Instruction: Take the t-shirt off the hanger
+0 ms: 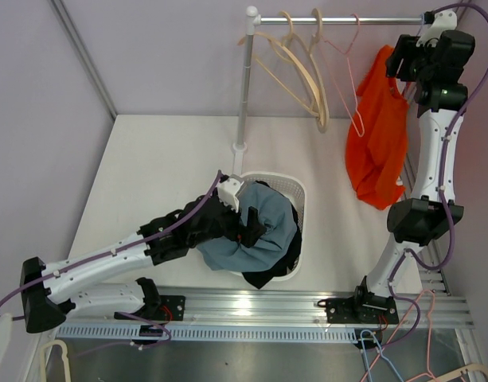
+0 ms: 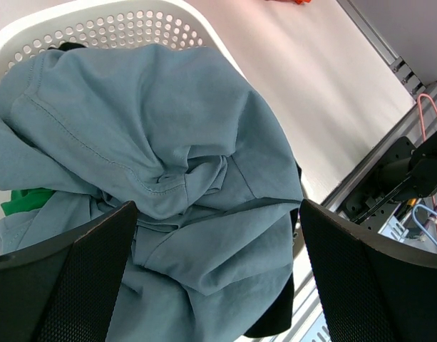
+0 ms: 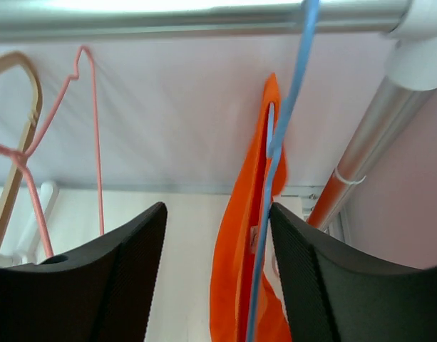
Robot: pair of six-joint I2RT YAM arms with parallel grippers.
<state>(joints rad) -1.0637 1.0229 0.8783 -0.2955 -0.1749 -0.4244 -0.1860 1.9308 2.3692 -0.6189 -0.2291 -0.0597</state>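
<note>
Right wrist: t-shirt (image 3: 236,249) beyond parted jaws

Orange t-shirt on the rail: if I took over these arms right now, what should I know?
Left fingers: open, holding nothing, over the blue-grey t-shirt in the white perforated plastic basket.
Right fingers: open, up at the silver metal rail, beside the thin blue wire hanger.
Orange t-shirt: on that hanger.
Done: one shoulder off the hanger.
Left: grip it and pull it off.
</note>
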